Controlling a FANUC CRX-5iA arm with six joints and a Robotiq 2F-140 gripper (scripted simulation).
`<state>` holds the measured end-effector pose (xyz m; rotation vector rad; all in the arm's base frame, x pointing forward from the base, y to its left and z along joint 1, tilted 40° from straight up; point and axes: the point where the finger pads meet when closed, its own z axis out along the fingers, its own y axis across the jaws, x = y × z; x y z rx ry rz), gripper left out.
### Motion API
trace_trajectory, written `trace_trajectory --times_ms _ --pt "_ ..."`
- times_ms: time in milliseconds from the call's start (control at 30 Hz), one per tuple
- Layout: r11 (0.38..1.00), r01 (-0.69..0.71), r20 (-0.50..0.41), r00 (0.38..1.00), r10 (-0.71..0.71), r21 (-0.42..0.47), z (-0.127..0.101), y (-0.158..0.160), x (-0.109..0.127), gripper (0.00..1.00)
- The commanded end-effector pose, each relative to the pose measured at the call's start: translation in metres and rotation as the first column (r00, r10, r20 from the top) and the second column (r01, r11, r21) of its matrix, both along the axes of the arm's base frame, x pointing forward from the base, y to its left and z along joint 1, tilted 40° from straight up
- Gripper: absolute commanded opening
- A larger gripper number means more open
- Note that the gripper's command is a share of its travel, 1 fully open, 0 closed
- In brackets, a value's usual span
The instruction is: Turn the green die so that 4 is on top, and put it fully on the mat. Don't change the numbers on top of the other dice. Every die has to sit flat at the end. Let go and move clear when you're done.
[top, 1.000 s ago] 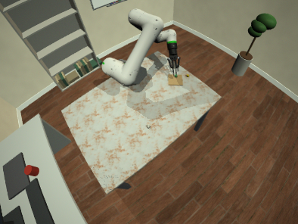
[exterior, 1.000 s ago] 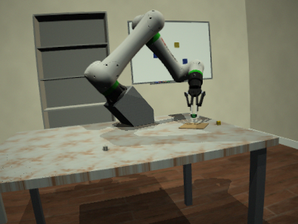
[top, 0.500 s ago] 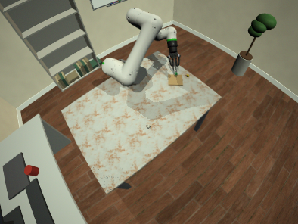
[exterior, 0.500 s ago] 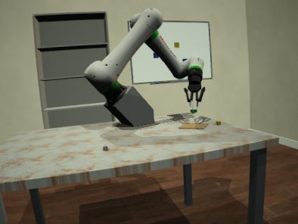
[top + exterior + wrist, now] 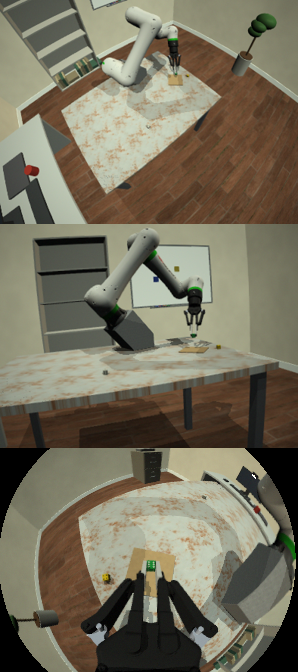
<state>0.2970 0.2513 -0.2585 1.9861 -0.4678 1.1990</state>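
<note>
The green die (image 5: 175,74) (image 5: 194,335) (image 5: 151,566) is between the fingertips of my gripper (image 5: 175,73) (image 5: 194,334) (image 5: 151,566), which is shut on it. In the exterior view the die hangs in the air above the tan mat (image 5: 175,81) (image 5: 189,350) (image 5: 168,564). The wrist view shows several white pips on its face toward the camera; the exact number is hard to tell. The yellow die (image 5: 187,76) (image 5: 218,346) (image 5: 106,578) rests on the table beside the mat. A small grey die (image 5: 148,126) (image 5: 105,372) (image 5: 204,497) lies far from the mat.
The marbled table (image 5: 113,129) (image 5: 60,375) (image 5: 110,523) carries the mat and the arm's grey base (image 5: 132,331) (image 5: 250,580). The yellow die is the closest object to the mat. A shelf (image 5: 57,38) (image 5: 72,288) stands behind the table.
</note>
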Motion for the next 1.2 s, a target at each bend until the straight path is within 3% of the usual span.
trace_trajectory --times_ms 0,333,633,900,1167 --pt "0.996 0.047 -0.075 0.996 -0.041 0.071 0.002 0.000 0.001 0.18" --pt "0.991 0.075 -0.116 0.991 -0.062 0.108 0.007 0.001 0.004 0.18" --pt "0.951 0.199 -0.284 0.950 -0.128 0.238 0.010 0.000 0.006 0.18" --pt "0.946 0.211 -0.299 0.945 -0.133 0.246 0.013 -0.001 0.009 0.18" --pt "0.878 0.340 -0.455 0.875 -0.164 0.337 0.016 -0.002 0.012 0.18"
